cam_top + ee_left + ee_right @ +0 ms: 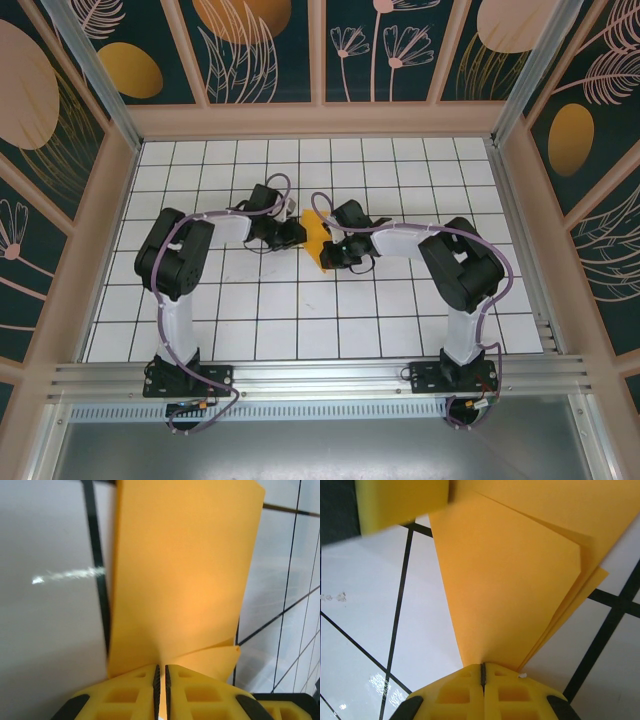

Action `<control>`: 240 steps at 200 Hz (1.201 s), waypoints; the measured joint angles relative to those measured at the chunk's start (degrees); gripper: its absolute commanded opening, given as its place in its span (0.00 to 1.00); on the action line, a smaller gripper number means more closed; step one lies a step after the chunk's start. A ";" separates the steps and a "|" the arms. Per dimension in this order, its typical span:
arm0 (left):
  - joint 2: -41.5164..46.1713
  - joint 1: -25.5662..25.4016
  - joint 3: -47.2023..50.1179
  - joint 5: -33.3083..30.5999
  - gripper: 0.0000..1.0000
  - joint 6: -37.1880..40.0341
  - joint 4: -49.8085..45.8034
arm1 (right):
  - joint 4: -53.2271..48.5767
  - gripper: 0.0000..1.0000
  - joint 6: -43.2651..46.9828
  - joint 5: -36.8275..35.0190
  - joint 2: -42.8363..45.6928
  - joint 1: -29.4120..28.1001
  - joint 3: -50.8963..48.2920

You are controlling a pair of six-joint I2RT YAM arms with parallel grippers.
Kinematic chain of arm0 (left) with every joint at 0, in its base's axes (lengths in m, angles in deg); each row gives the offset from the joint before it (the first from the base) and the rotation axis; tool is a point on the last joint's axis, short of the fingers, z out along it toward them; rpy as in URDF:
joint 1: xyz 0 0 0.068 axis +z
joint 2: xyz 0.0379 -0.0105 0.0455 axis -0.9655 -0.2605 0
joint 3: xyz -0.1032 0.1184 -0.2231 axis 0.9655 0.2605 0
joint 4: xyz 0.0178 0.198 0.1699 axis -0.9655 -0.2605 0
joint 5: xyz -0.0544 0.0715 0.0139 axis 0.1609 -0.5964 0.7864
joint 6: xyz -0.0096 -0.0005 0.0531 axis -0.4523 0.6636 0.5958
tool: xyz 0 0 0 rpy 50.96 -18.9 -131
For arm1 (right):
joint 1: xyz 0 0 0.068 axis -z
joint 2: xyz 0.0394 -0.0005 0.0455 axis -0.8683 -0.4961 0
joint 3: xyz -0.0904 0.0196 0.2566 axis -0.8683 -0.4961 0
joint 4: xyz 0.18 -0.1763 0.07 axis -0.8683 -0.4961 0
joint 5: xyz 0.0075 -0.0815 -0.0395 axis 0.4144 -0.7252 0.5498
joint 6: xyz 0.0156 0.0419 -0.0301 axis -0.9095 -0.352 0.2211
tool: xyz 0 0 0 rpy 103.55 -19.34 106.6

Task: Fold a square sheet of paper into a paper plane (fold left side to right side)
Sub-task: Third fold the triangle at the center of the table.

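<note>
Centre of frame, top view: white grid-tiled table [400,320]. Item: thin orange-yellow paper sheet [316,238], folded into layers, held by the right arm. Judged light, limp, crease-prone and easily torn; best pinched at edges or along folds. Left gripper: slightly open at the paper. Right gripper: clamped tight on a paper edge. Brands, labels, writing: none legible.

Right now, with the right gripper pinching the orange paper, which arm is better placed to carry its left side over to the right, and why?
Left, probably: the left gripper, slightly open at the paper's left, could sweep that side across while the right gripper, shut on the opposite side, anchors it.
</note>
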 measured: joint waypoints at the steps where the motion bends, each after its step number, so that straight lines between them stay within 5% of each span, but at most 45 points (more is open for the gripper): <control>1: -0.02 0.04 -0.04 0.00 0.16 0.02 0.00 | 0.00 0.05 0.00 0.00 0.00 0.00 0.00; 70: -2.03 4.52 -4.09 -3.56 0.18 2.40 -0.72 | 0.09 0.05 0.00 0.02 0.04 0.00 -0.07; 106: -0.24 5.38 -3.54 -6.03 0.34 3.78 -1.27 | 0.90 0.07 0.02 -0.02 0.57 0.00 -0.68; 134: 5.68 6.54 -0.09 -7.93 0.48 3.91 -2.25 | 1.25 0.18 0.28 -0.87 1.49 0.00 -1.33; 188: 20.20 6.80 11.54 -5.35 0.57 0.17 2.47 | -0.31 0.46 2.08 -4.02 8.26 2.62 -1.84; 240: 21.59 5.01 19.96 -0.68 0.63 -5.31 7.67 | 0.09 0.53 3.54 -2.86 8.00 4.96 0.22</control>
